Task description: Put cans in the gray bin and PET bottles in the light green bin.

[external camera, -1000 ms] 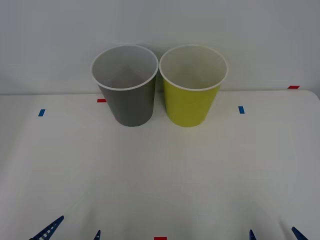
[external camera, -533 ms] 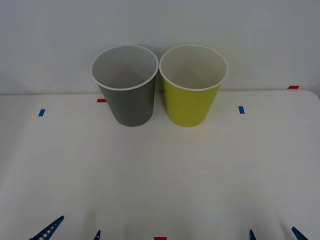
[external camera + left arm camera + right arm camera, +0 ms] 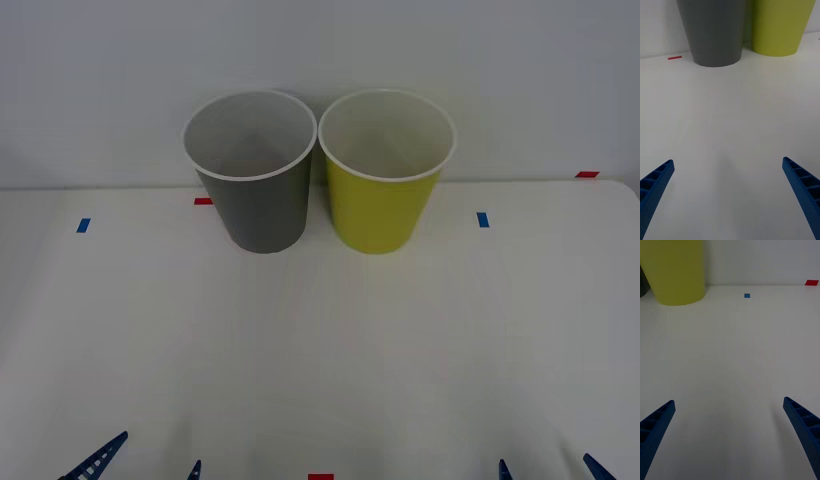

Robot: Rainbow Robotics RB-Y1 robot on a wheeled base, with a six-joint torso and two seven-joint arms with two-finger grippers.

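at bench (image 3: 320, 360) near edge, both claws, left claw (image 3: 145, 455) and right claw (image 3: 545, 467), spread apart, holding nothing. far off, gray bin (image 3: 255, 195) touching green bin (image 3: 385, 200): could drop into wrong one or tip either.

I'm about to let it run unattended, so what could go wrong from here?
The gray bin and light green bin stand almost rim to rim, so a drop aimed slightly off could land in the wrong one. Both look light and tall; an arm's nudge might tip them. Left gripper and right gripper wait open.

White table (image 3: 320, 350) — red, blue tape marks (image 3: 483, 219).
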